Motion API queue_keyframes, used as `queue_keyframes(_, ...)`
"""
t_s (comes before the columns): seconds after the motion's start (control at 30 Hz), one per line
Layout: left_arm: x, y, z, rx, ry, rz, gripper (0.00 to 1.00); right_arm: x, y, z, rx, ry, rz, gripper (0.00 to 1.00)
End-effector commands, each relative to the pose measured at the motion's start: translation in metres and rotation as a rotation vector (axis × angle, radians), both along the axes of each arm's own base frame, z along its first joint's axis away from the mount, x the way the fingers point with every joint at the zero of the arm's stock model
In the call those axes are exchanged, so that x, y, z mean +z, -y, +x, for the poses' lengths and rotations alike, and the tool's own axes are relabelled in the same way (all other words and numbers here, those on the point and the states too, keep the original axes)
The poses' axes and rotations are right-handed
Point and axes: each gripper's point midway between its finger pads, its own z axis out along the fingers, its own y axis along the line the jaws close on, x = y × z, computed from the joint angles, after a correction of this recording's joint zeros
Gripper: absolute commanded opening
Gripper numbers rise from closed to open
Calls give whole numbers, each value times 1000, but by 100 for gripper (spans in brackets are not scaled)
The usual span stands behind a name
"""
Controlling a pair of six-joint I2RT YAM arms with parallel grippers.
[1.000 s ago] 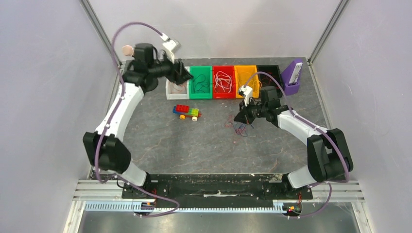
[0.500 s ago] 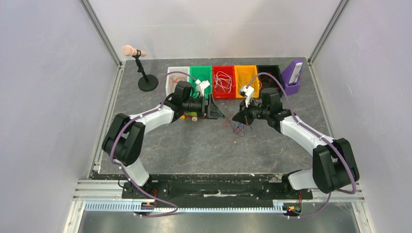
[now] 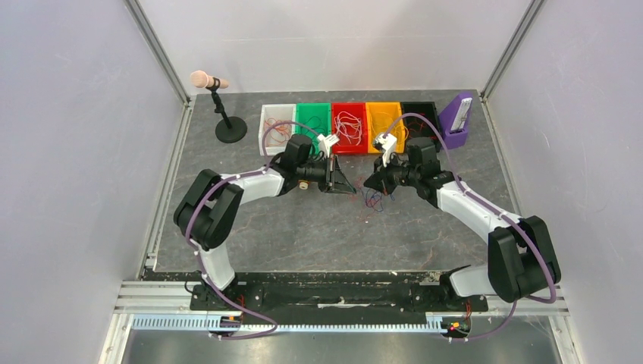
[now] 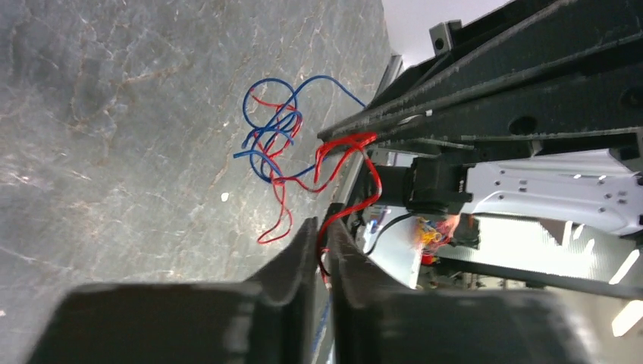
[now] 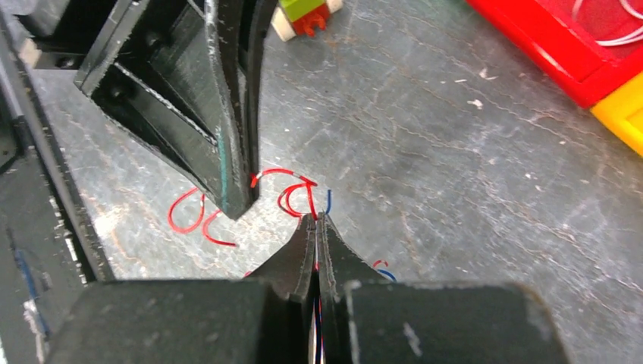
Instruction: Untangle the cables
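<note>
The two arm bases sit bolted at the near edge of the table. Beyond them a broad band of bare grey surface runs from the left edge to the right edge, crossed only by the arms.

At the middle of the table the grippers meet almost tip to tip. The left gripper comes in from the left, its fingers pinched to a thin slit with a red cable running into it. The right gripper comes in from the right, clenched tight on red and blue strands. The cables lie as a small loose tangle of red and blue loops on the surface, just on the near side of the two tips and partly strung up to them. There is clear surface all around the tangle.

Just behind the left gripper stands a toy brick car, close to the arm.

Along the far edge runs a row of touching bins: a white bin, a green bin, a red bin, an orange bin and a black bin, several of them holding wires. A strip of open surface separates the row from the gripper tips. A microphone on a stand occupies the far-left corner and a purple holder the far-right corner.
</note>
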Motion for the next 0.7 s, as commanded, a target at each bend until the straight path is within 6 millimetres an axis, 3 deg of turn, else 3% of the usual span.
queue_keyframes(0.0,17,-6,-3,-39,101,-7,3,5,13,15,-64,91,-63,0)
queue_keyframes(0.17,24,-38,-19,-100,232,87,2,-23,49,30,-165,126,-235,0)
queue_keyframes(0.3,37,-75,-2,-36,309,141,2,-54,74,24,-169,105,-358,0)
queue_keyframes(0.43,56,-95,8,-28,418,185,2,-75,84,11,-117,72,-415,0)
queue_keyframes(0.67,128,-100,25,-10,641,161,2,-112,106,-7,-59,18,-568,0)
